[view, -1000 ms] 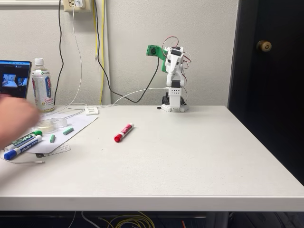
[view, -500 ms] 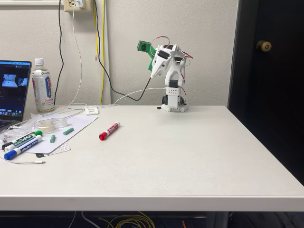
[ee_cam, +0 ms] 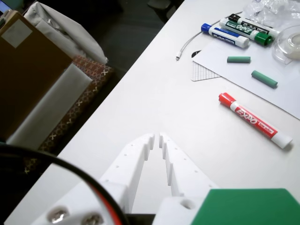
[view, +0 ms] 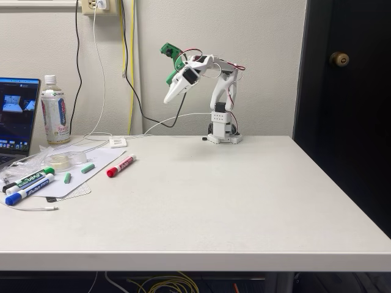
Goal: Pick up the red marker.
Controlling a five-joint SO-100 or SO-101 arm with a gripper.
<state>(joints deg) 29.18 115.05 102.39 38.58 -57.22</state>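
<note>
The red marker lies flat on the white table, left of centre, its red cap toward the front left and its far end clear of the paper sheet. In the wrist view the red marker lies to the right of and beyond the fingertips. My gripper hangs high in the air, well above the table and to the right of the marker, pointing down and left. In the wrist view the gripper is shut with nothing between its white fingers.
On the paper sheet at the left lie a green marker, a blue marker, two small green caps and a tape roll. A bottle and a laptop stand behind. The table edge drops off to the left in the wrist view.
The arm has unfolded and the gripper swung up and to the left. The red marker lies further left than before. A hand at the left edge has gone.
</note>
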